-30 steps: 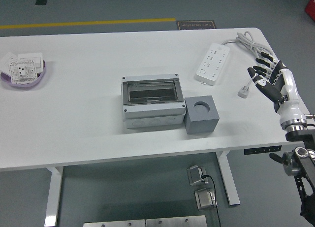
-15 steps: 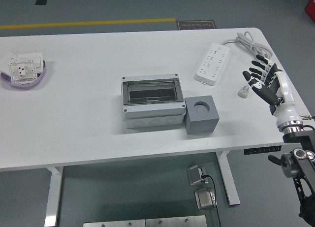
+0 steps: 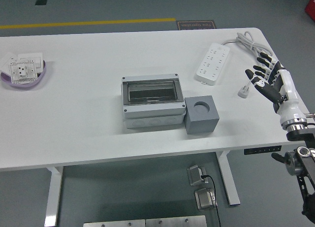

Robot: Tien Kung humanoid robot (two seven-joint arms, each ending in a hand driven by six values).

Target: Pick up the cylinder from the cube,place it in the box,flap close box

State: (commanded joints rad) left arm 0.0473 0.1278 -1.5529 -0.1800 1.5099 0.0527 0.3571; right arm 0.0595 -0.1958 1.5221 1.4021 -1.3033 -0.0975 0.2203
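The right hand (image 3: 268,79) hovers at the table's (image 3: 74,118) right edge, 5 fingers spread and empty, positioned to approach the cube (image 3: 201,114) touching the box (image 3: 152,100), whose socket is empty.

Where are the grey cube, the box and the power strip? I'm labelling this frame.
grey cube (image 3: 201,120): head view, front face.
box (image 3: 151,91): head view, clear lid.
power strip (image 3: 213,63): head view, top face.
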